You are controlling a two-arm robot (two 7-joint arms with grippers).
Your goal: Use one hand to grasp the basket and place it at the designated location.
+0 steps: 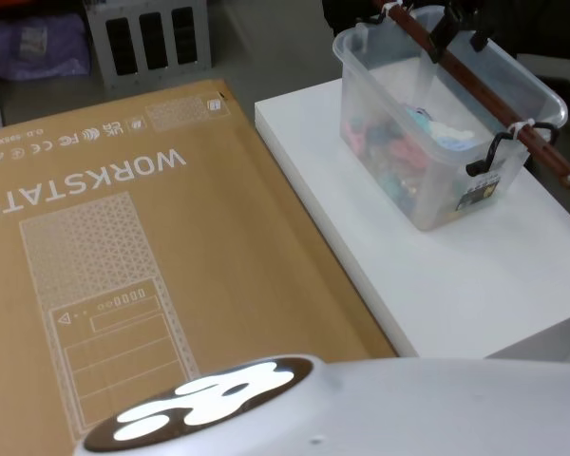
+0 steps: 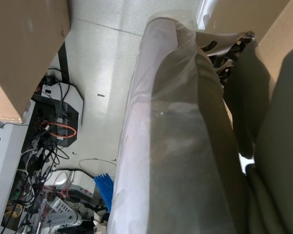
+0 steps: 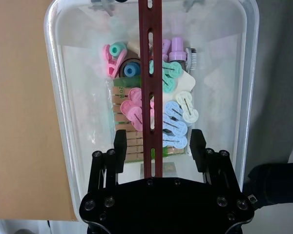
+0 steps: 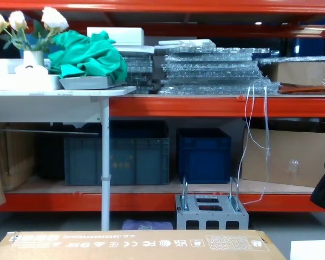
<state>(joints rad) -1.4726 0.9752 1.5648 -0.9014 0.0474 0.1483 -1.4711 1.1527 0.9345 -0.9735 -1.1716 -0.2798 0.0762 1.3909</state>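
The basket (image 1: 437, 190), a frosted-clear tub holding pink, green and blue clips, stands on the white table (image 1: 456, 294) at the right. A dark red handle bar (image 1: 475, 95) runs lengthwise across its top, tied on with black hooks. My right gripper (image 1: 459, 36) hovers over the far end of the basket, open, one black finger on each side of the bar. In the right wrist view the gripper (image 3: 157, 139) straddles the handle bar (image 3: 150, 48) above the basket's rim (image 3: 56, 97), and its fingers (image 3: 119, 148) stand clear of the strap.
A large flat cardboard box (image 1: 123, 285) printed "WORKSTATION" lies left of the table, edge to edge with it. Shelving with dark blue crates (image 4: 203, 154) stands beyond. The left wrist view looks at a plastic-wrapped limb (image 2: 176, 146) and floor cables.
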